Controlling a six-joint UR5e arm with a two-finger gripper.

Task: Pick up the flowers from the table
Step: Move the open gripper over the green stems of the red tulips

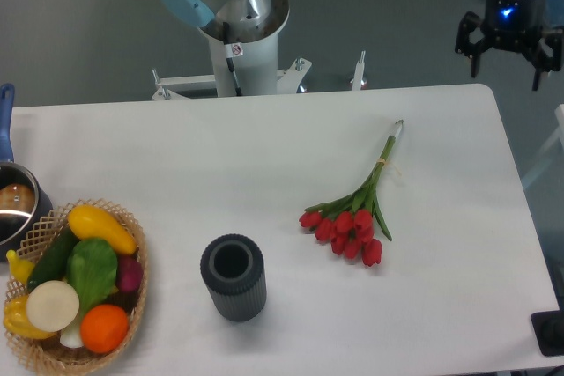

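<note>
Claw [509,57] hangs at the upper right of the frame, beyond the counter [220,165] edge, fingers spread and nothing held; flowers [357,209] lie flat right of centre, red heads toward lower left, stems running up-right to a tied point. Best bet is to come down over the bundled stems near the tie, jaws set across the stem line, and close there rather than on the loose heads. Vase [233,276] and basket [70,292] sit well left, so a straight approach looks unobstructed.

Red tulip flowers [352,209] lie flat on the white table [264,147], stems pointing toward its far-right corner.
</note>
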